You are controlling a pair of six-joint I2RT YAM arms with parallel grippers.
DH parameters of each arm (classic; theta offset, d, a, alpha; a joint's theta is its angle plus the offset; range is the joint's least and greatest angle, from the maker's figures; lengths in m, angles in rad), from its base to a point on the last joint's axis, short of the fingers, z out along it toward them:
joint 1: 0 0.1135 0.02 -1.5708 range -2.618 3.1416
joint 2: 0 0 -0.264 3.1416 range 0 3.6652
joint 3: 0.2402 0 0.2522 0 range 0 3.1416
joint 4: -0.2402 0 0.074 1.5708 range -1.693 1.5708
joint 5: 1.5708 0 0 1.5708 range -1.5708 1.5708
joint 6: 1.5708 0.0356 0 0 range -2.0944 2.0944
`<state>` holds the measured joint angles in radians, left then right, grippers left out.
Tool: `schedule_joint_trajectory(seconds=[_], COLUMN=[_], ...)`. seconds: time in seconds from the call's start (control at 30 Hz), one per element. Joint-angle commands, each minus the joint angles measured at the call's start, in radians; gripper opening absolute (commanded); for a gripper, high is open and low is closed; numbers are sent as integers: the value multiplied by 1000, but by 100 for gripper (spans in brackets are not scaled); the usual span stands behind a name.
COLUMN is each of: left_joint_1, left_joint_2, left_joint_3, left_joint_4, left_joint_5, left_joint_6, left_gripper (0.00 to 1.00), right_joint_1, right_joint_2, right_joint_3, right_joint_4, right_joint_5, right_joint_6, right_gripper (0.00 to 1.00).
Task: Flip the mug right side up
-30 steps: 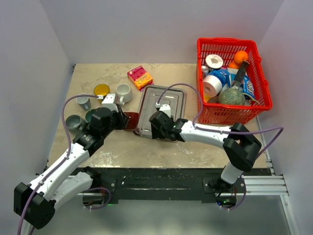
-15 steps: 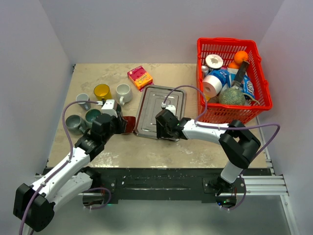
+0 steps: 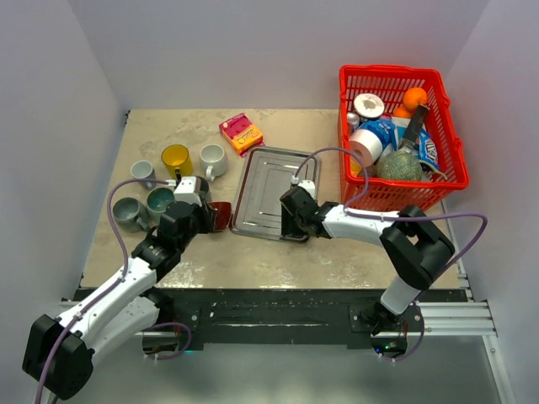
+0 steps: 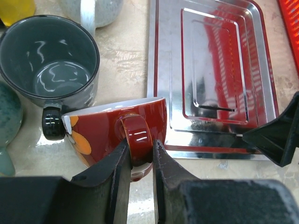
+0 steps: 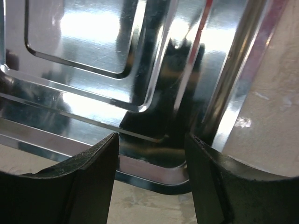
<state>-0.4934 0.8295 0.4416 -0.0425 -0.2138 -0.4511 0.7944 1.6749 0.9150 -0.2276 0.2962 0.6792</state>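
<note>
The red mug (image 4: 96, 133) is being held tipped over above the worktop (image 3: 320, 126), just off the left side of the metal tray (image 4: 212, 70), close to the tray's near left corner. Its white rim is showing along the edge turned away from the left wrist camera, so the mouth is pointing sideways rather than up, and the mug is not standing on its base yet.

The left pincer (image 4: 139, 148) is pinching the mug's handle (image 4: 135, 133), one finger pressing on each side of the loop. The grip is looking firm and centred. The right pincer (image 5: 152, 147) is hanging over the tray's near right corner with its fingers spread. It is holding nothing, and it is well clear of the mug.

Five other mugs are sitting farther to the left of the tray, among them a dark one (image 4: 46, 60) with its mouth up, just beside the red mug.

Judging by this, the task is partly done: the handle is being held and the mug appears to be off its rim, but the rest of the turn is left, along with setting the base down flat and letting go. Room for that is looking tight, as the dark mug and the tray are flanking the red mug closely.
</note>
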Motion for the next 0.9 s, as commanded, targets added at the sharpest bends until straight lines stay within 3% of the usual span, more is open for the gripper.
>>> schedule_joint_trajectory(seconds=[0.0,0.3,0.5,0.7,0.87], left_joint_1=[-1,-19,-62,-132,-181], left_joint_2=[-49,-37,-50,-105,-148], left_joint_3=[-9,-86,-112,-144,-138], left_joint_4=[194,282,245,207,234], left_joint_5=[-81,-68,-85,-121,-87], left_joint_6=[3,-29,-93,-107,-3], left_gripper=[0,0,0,0,0], right_joint_1=[-40,-83,-83,-81,-72], right_joint_2=[-58,-96,-152,-213,-201], right_joint_3=[-47,-44,-36,10,146], right_joint_4=[-22,-102,-98,-33,-78], right_joint_5=[35,125,123,-21,-187], right_joint_6=[-9,9,13,-69,-34], right_gripper=[61,59,60,66,68])
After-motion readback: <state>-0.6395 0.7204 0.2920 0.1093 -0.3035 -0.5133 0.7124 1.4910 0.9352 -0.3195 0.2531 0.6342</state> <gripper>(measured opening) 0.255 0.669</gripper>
